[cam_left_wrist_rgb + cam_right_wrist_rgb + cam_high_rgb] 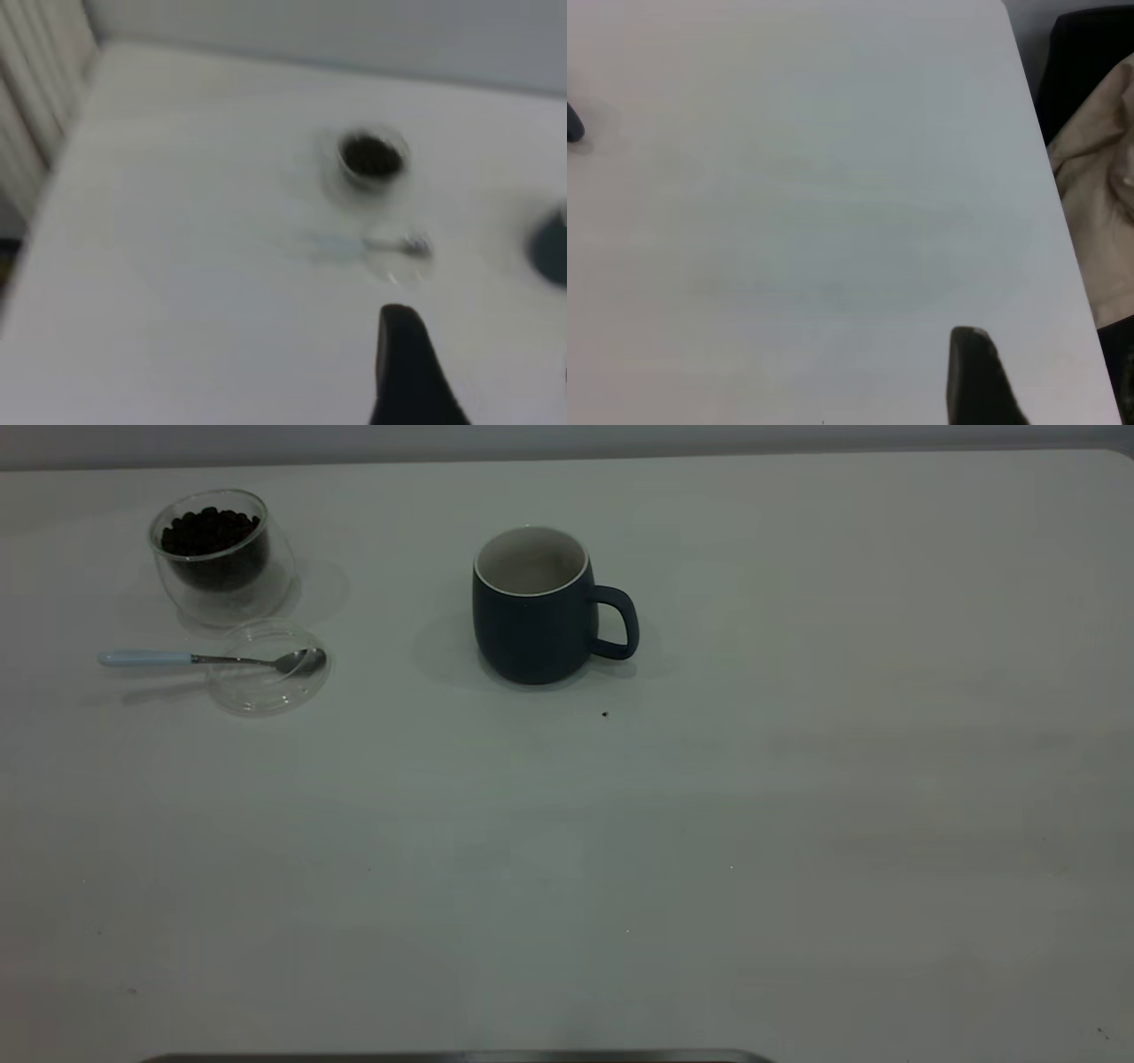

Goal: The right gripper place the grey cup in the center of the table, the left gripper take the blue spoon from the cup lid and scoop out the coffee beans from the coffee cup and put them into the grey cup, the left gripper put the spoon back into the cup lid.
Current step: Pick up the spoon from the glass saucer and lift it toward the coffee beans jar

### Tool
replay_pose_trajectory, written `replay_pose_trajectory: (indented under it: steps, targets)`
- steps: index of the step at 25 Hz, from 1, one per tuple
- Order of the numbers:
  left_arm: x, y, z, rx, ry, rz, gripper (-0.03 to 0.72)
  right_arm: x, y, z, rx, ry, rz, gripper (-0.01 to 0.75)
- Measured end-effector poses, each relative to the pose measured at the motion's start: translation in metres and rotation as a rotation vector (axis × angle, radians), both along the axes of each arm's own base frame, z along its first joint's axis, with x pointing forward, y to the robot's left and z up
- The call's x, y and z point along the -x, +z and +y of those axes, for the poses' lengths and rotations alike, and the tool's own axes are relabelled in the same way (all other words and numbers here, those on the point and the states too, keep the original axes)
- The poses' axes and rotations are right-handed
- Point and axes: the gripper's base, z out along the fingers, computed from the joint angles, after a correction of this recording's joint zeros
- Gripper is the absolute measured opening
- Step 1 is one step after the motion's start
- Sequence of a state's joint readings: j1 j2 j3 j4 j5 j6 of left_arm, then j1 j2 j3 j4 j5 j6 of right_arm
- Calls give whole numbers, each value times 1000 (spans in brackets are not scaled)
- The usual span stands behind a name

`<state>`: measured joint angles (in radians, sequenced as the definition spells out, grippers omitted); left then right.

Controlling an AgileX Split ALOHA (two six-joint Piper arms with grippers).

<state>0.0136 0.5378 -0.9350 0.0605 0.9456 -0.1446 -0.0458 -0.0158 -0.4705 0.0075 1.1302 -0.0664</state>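
White ribbed panel (27, 115), maybe a curtain or a radiator, sits well away from the left gripper (403, 363) jaws, past the edge of the table (177, 266). Pale wall (354, 31) runs far ahead of those jaws. Crumpled beige cloth (1094, 195) lies off the table edge, near the right gripper (976, 376) jaws. Black object (1085, 53) is farther out, just beside the cloth.

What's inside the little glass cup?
The coffee cup holds a heap of dark coffee beans, filling it close to the rim. Whatever lies under the top beans is hidden.
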Motion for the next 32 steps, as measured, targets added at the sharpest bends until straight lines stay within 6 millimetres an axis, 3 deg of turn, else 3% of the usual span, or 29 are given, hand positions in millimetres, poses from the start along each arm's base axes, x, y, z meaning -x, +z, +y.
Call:
replay_pose_trajectory:
  steps: [3,6,14,20,23,26,29,32]
  targets:
    - [-33,10,10,-66,83,53,486,0,0,0,0,0,0,358]
    - [-68,4,16,-60,164,140,486,0,0,0,0,0,0,358]
    - [-161,-53,16,-34,188,398,486,0,0,0,0,0,0,358]
    - [-203,-85,32,100,256,511,486,0,0,0,0,0,0,358]
    - [-215,-87,56,175,282,519,486,0,0,0,0,0,0,358]
    - [-216,-94,97,209,306,540,486,0,0,0,0,0,0,358]
    - [-213,-116,139,305,316,564,486,0,0,0,0,0,0,358]
    - [-222,-142,160,464,206,513,486,0,0,0,0,0,0,358]
